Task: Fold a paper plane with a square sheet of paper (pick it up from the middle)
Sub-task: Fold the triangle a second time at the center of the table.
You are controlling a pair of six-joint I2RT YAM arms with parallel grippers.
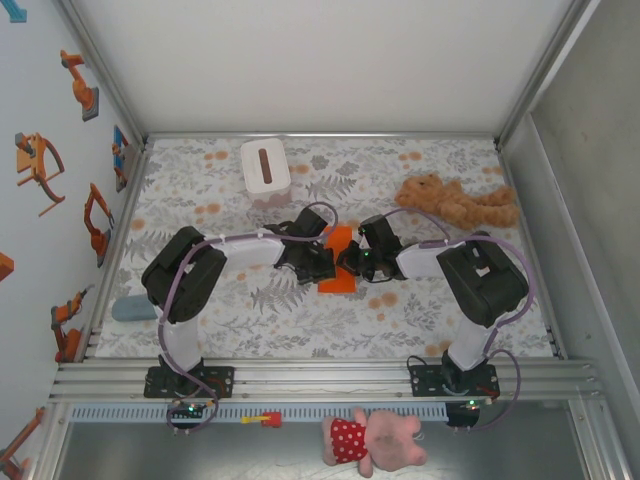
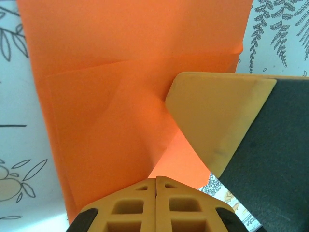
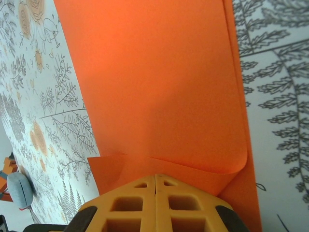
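As the crease seemingly needs holding from both sides, two grippers, the left gripper (image 2: 156, 181) and right gripper (image 3: 155, 176), are clamping shut on one thin bright orange square sheet of paper (image 1: 338, 283), partly folded at the floral table's (image 1: 230, 330) middle. Beyond, one white tissue box (image 1: 265, 165) and one tan plush toy (image 1: 455, 200) are lying idle.

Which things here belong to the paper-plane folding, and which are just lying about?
Job: orange paper, partly folded; left fingers and right fingers, shut, at it.
Lying about: white tissue box; tan plush toy; pink plush toy; grey-blue object at left edge.
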